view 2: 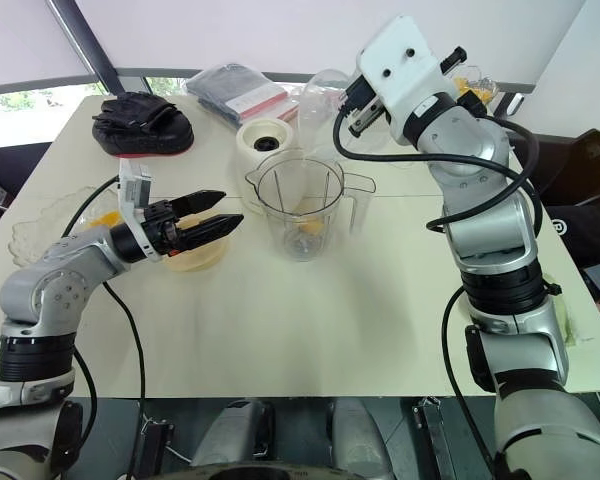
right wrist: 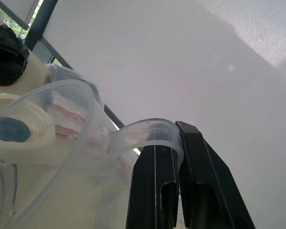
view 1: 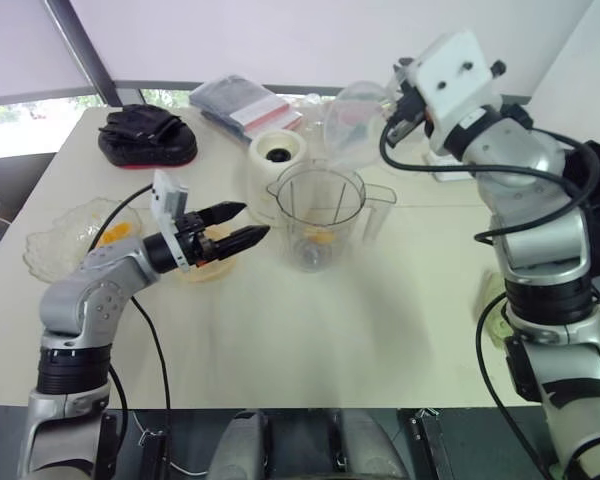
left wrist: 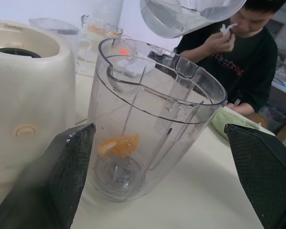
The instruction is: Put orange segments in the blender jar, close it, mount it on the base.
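Observation:
The clear blender jar (view 1: 320, 215) stands upright on the table, handle to the right, with an orange segment (left wrist: 119, 145) lying by the blade at its bottom. Just behind it to the left sits the cream-white base (view 1: 278, 153), dark socket up. My left gripper (view 1: 252, 221) hovers level beside the jar's left side, open, with nothing between its fingers (left wrist: 62, 181). My right gripper (right wrist: 178, 162) is raised above and behind the jar, shut on the loop tab of a clear rounded plastic vessel (view 1: 355, 120).
A pale yellow round thing (view 2: 195, 258) lies under my left gripper. A glass dish (view 1: 55, 245) with orange pieces sits at the left edge. A black pouch (view 1: 145, 135) and a packet (view 1: 245, 105) lie at the back. A person (left wrist: 229, 52) sits at the right end of the table.

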You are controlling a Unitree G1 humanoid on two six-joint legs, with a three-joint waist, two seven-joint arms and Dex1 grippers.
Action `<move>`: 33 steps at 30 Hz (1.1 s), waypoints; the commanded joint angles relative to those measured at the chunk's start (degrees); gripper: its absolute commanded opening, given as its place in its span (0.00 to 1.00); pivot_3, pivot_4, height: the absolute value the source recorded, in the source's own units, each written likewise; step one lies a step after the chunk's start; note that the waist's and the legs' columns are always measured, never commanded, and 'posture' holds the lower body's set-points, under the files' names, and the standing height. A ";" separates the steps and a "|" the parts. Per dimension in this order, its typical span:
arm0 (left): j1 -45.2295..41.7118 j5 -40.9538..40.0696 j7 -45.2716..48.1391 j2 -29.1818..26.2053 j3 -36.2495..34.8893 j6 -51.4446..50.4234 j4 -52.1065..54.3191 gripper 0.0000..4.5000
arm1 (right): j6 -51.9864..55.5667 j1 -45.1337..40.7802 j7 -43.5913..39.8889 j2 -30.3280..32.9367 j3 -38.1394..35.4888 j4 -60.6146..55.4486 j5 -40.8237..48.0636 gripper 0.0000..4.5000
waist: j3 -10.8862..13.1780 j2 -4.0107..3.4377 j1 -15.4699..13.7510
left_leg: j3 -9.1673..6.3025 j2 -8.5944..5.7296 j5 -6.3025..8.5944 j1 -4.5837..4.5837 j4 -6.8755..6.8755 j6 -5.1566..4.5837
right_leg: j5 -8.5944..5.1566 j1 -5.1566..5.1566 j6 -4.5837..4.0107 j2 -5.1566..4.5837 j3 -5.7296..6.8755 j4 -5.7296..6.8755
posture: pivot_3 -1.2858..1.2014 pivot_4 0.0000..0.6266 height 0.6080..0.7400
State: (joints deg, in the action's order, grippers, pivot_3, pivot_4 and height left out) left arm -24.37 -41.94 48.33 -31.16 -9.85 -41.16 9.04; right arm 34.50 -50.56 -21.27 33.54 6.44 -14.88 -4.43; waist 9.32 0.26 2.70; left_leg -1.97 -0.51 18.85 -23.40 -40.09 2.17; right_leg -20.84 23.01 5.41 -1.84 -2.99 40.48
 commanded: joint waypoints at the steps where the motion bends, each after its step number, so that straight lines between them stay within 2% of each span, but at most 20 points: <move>1: 0.17 -0.81 0.31 -0.32 -0.85 0.66 1.00 1.00 | -2.13 -0.60 0.09 -0.07 -0.73 -1.76 -1.49 0.01 | 0.00 0.00 -0.01 | 0.00 0.00 0.00 0.00 0.00 0.00 | 0.00 0.00 0.00 0.00 0.00 0.00 | 0.52 0.24 1.00; 11: -0.07 -0.56 0.51 -0.49 -0.65 0.72 0.74 1.00 | -4.33 0.83 -0.85 0.28 -0.02 -1.84 -4.21 0.01 | 0.00 0.00 0.03 | 0.00 0.00 -0.01 0.00 -0.02 0.01 | 0.00 0.04 0.00 0.01 0.00 0.09 | 0.52 0.24 1.00; 19: -0.79 -0.25 0.84 -0.51 -0.24 0.80 -0.10 1.00 | -0.41 1.42 -0.27 -2.68 -3.37 -2.81 -1.63 0.01 | 0.00 0.00 0.01 | 0.01 0.00 -0.02 0.00 -0.06 0.03 | 0.00 0.10 0.00 0.00 -0.01 0.27 | 0.52 0.24 1.00; 27: -2.10 0.47 1.94 -0.68 0.40 1.21 -1.99 1.00 | 11.00 0.76 3.45 -9.58 -13.59 -3.65 5.65 0.01 | 0.00 0.00 0.02 | 0.02 -0.01 -0.06 0.01 -0.14 0.09 | 0.00 0.20 0.00 0.00 -0.01 0.57 | 0.52 0.24 1.00; 33: -2.70 0.71 2.14 -0.51 0.78 1.03 -2.43 1.00 | 19.58 -1.31 11.11 -17.19 -27.06 -2.30 13.03 0.01 | 0.00 0.00 0.07 | 0.02 -0.01 -0.10 0.01 -0.14 0.15 | 0.00 0.23 0.00 0.01 -0.02 0.64 | 0.52 0.24 1.00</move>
State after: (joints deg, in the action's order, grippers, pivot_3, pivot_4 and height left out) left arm -25.63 -41.44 50.04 -31.21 -9.12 -40.93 5.74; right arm 53.26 -48.96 -12.60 16.83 -16.17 -15.46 6.29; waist 9.32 0.27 2.77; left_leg -1.95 -0.52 18.75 -23.39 -40.23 2.32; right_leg -20.84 23.24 5.41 -1.83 -3.01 41.12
